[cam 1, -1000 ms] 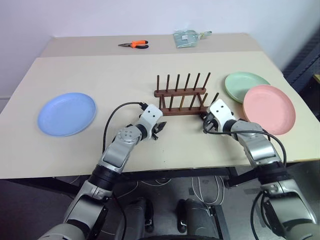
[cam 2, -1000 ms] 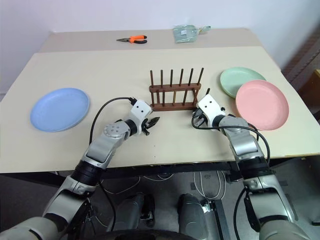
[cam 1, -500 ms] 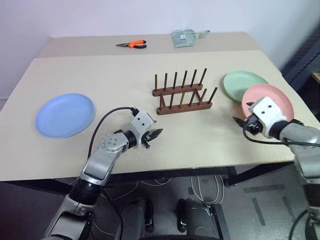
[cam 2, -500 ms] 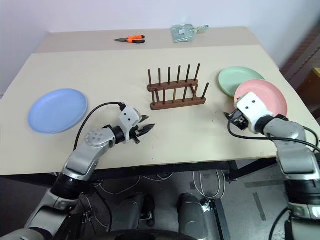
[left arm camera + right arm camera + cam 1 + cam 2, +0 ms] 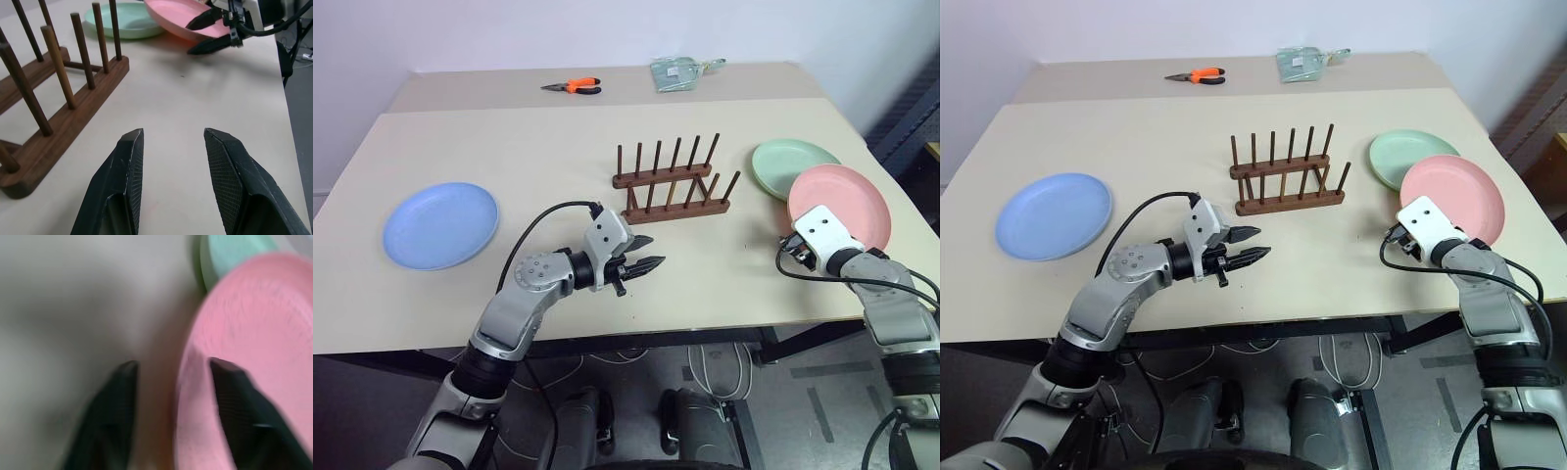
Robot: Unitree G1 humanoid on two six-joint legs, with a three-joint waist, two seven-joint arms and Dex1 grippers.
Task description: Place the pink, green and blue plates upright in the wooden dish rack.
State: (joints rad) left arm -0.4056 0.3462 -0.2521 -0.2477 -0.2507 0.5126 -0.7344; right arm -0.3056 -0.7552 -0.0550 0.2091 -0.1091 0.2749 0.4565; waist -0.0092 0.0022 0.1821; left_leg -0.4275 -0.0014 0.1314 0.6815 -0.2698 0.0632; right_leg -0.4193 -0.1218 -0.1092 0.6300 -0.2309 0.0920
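My right hand (image 5: 171,377) is at the near rim of the pink plate (image 5: 842,206), fingers parted astride that edge — not clamped. The pink plate overlaps the green plate (image 5: 788,164) on the bench (image 5: 509,147). My left hand (image 5: 644,253) hovers open, empty, before the wooden dish rack (image 5: 671,181) (no plates in it). The blue plate (image 5: 440,223) lies flat, far left.
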